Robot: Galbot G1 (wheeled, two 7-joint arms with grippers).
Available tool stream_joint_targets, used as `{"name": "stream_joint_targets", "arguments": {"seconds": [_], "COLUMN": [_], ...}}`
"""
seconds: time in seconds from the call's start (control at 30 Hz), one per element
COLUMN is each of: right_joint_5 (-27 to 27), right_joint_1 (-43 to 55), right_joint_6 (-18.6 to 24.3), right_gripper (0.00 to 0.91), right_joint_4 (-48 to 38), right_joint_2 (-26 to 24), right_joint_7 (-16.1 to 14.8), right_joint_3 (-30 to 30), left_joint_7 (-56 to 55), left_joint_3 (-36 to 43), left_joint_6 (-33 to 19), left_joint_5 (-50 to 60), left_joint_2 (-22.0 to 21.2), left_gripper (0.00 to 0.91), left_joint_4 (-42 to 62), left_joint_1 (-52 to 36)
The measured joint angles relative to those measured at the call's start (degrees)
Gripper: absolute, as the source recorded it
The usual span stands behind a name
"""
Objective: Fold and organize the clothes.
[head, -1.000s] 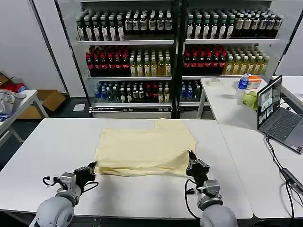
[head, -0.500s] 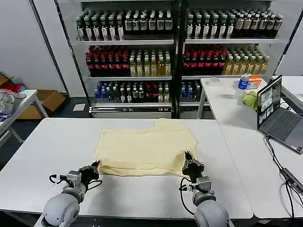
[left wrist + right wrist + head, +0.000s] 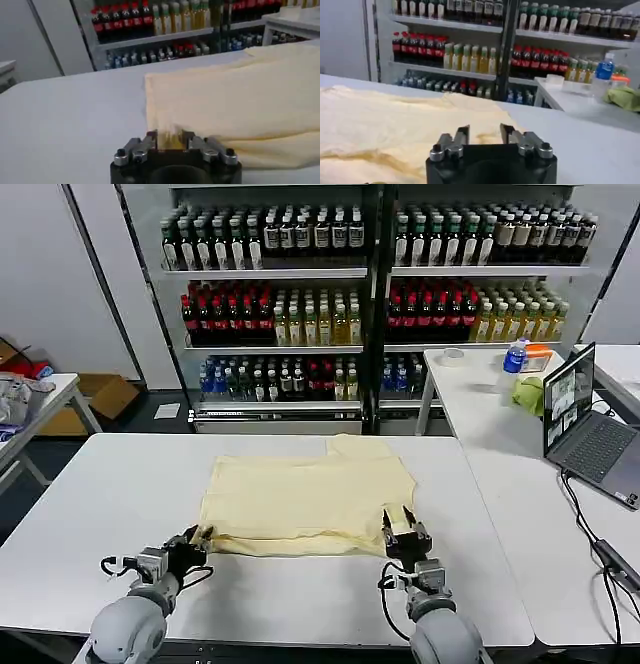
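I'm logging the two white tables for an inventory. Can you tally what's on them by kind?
T-shirt: 1
Laptop: 1
Blue-capped bottle: 1
Yellow-green lump: 1
Tape roll: 1
Orange-and-white packet: 1
Power strip: 1
Total: 7

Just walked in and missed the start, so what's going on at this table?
A two-armed robot is folding a pale yellow T-shirt lying partly folded on the white table. The left gripper is at the shirt's near left corner, fabric between its fingers. The right gripper is at the near right corner with its fingers apart over the edge.
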Motion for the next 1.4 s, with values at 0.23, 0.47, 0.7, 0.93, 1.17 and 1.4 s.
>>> {"name": "stream_joint_targets", "arguments": {"seconds": [0.23,0.47,0.7,0.93,1.17,1.4], "right_joint_5": [0.8,2.0,3.4,4.4,5.7,6.3], "right_joint_1": [-2.5,-5.6,-6.7,-6.4,-6.5,-7.2], "right_joint_6": [-1.0,-2.3,-4.1,-5.4,-6.1,-6.8], "right_gripper": [0.907,0.907,0.907,0.353,0.0,0.0], "right_joint_4": [1.6,2.3,1.9,0.8,0.1,0.5], "right_joint_2": [0.4,0.7,1.2,1.8,1.7,1.9], "right_joint_7": [0.4,0.5,1.3,2.2,2.2,2.2], "right_joint_3": [2.0,4.0,4.7,4.1,3.4,2.7], "left_joint_7": [0.0,0.0,0.0,-0.2,-0.1,0.2], "left_joint_3": [-1.4,-1.4,-0.6,-0.3,-0.3,-0.6], "left_joint_6": [-0.3,-0.4,-0.4,-0.4,-0.6,-0.6], "left_joint_5": [-0.5,-0.8,-0.8,-0.9,-1.3,-1.8], "left_joint_2": [0.6,0.2,0.0,0.0,0.3,0.4], "left_gripper": [0.907,0.907,0.907,0.151,0.02,0.01], "left_joint_4": [-0.6,0.1,1.9,3.7,4.0,3.3], "left_joint_1": [1.6,1.7,0.6,-0.3,-0.2,0.6]}}
